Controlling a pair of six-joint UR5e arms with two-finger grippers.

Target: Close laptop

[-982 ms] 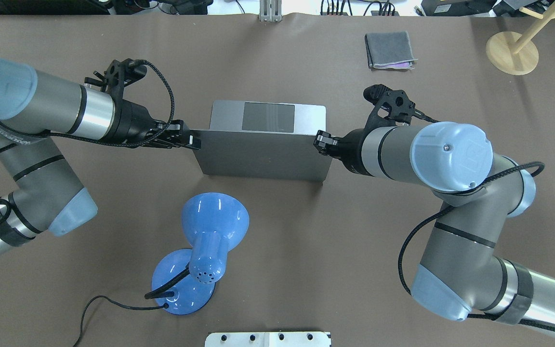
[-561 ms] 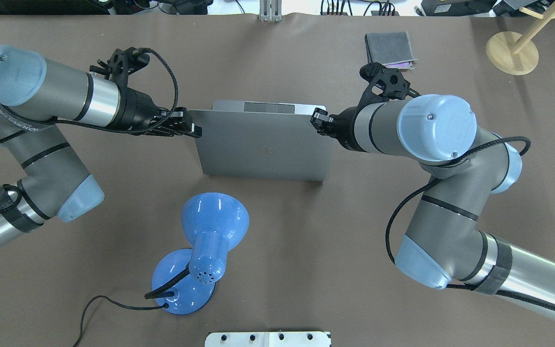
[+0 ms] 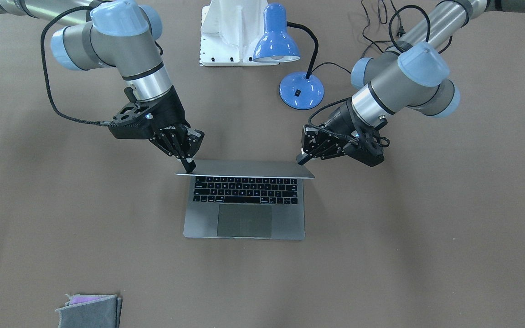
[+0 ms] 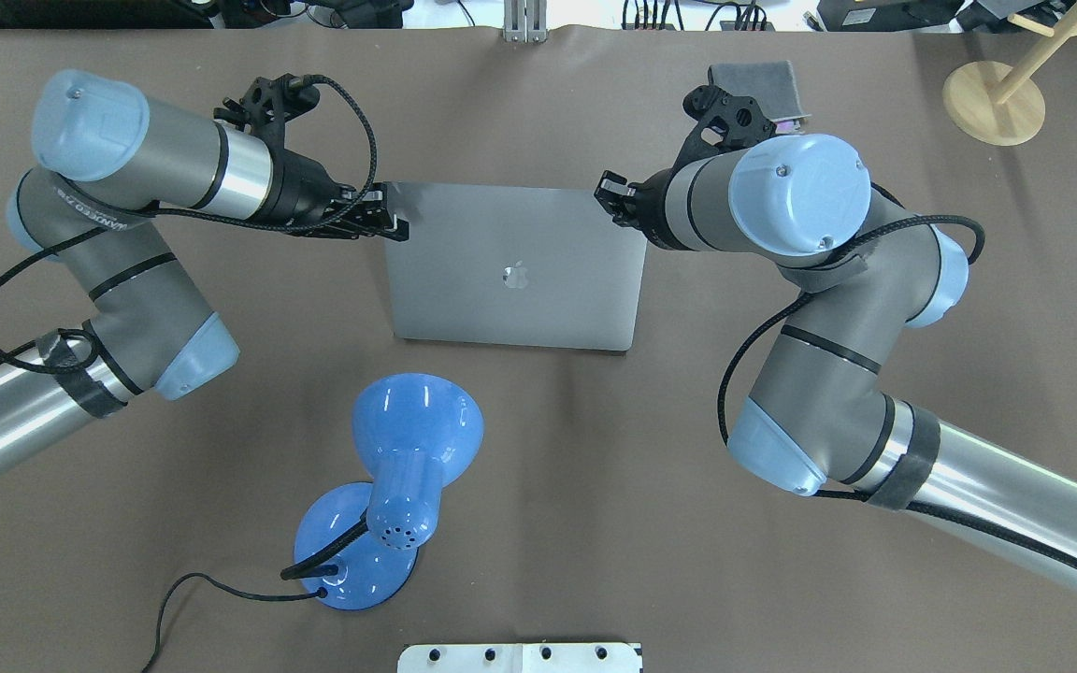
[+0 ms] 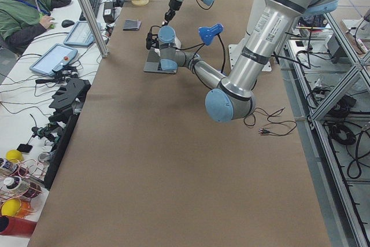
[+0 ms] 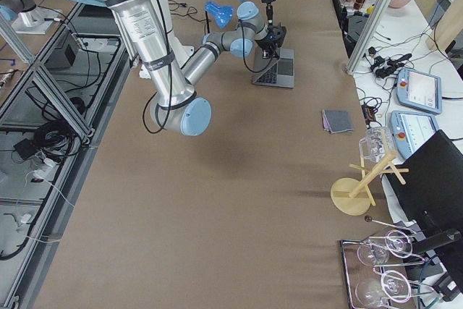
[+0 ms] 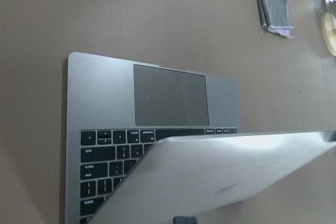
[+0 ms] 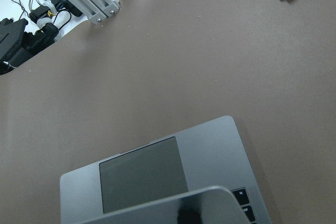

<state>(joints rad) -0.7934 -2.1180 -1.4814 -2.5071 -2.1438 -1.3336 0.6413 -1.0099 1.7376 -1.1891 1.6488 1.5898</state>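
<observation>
The left gripper [image 3: 302, 159] and right gripper [image 3: 189, 165], both closed empty, press the laptop [image 3: 285, 218] lid corners; uneven pressure may slip a fingertip off, dropping the lid.

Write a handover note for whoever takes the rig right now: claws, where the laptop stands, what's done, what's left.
Left claw: shut, tips at one top corner of the lid.
Right claw: shut, tips at the other top corner.
Laptop: mid-table, lid tilted over the keys, not flat.
Done: lid partly lowered.
Left: press it down until closed, then withdraw both arms.
</observation>
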